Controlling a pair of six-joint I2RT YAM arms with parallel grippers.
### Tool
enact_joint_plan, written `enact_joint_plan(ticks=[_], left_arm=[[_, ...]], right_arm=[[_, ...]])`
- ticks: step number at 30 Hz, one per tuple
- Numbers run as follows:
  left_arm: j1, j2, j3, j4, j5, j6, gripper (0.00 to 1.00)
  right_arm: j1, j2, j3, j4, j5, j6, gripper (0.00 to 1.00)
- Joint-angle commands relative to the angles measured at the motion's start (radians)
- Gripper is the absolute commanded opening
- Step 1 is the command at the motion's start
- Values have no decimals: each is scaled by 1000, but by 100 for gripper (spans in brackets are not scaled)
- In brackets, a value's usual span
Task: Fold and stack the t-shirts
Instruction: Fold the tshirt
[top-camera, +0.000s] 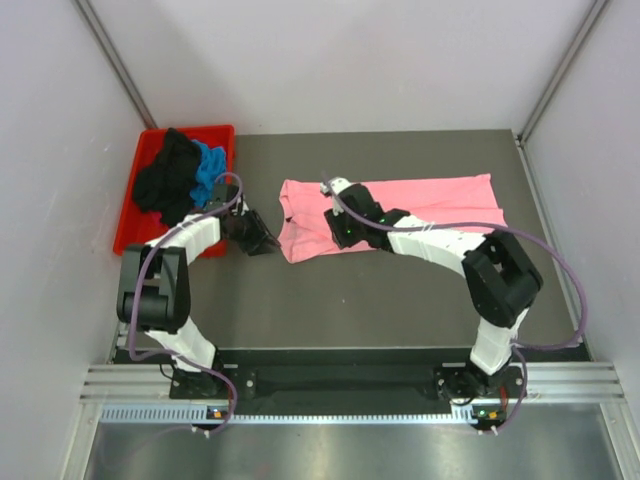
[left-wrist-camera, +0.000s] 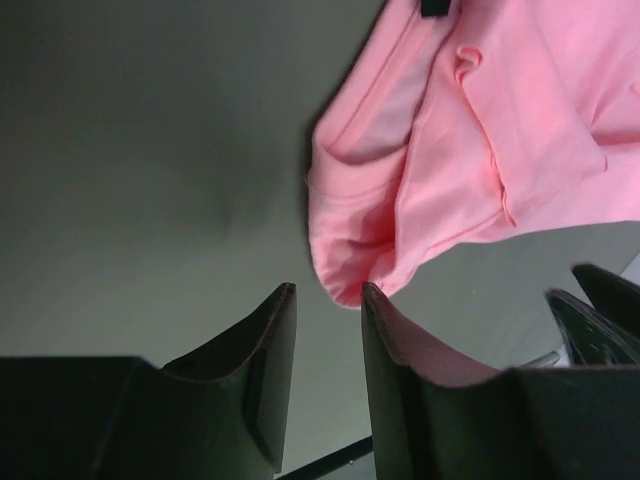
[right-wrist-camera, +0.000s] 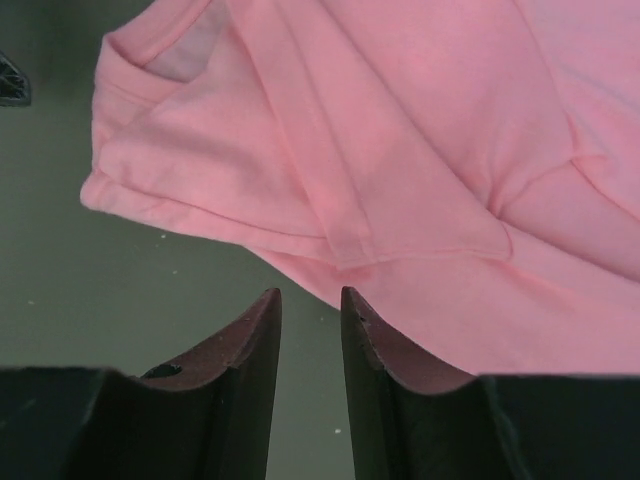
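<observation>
A light pink t-shirt (top-camera: 420, 205) lies across the middle of the dark table, with folds at its left end. My left gripper (top-camera: 262, 240) is low, just left of the shirt's left end. In the left wrist view it (left-wrist-camera: 325, 295) is open and empty, and the shirt's corner (left-wrist-camera: 345, 270) lies just past its fingertips. My right gripper (top-camera: 338, 232) is over the shirt's near-left edge. In the right wrist view it (right-wrist-camera: 310, 295) is open and empty, with the shirt's hem (right-wrist-camera: 360, 250) right at its tips. A black t-shirt (top-camera: 165, 180) and a bright blue one (top-camera: 210, 170) lie bunched in the bin. No magenta shirt shows.
A red plastic bin (top-camera: 128, 225) stands at the table's far left, close behind my left arm. White walls enclose the table on three sides. Bare table (top-camera: 380, 300) lies between the shirt and the arm bases.
</observation>
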Motion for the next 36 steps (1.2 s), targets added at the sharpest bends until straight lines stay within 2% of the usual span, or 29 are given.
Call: enact_joint_plan(ticks=[1, 10, 27, 30, 36], left_arm=[[-8, -89, -46, 97, 64, -15, 37], [-8, -127, -156, 164, 97, -21, 39], [-8, -110, -144, 161, 69, -29, 38], [-8, -110, -144, 156, 61, -29, 38], [-8, -122, -144, 149, 40, -24, 39]], right_arm=[[17, 58, 29, 112, 19, -206, 31], [50, 158, 99, 80, 81, -366, 32], [98, 195, 99, 106, 171, -452, 34], [101, 207, 106, 107, 188, -458, 28], [100, 173, 86, 146, 229, -456, 0]])
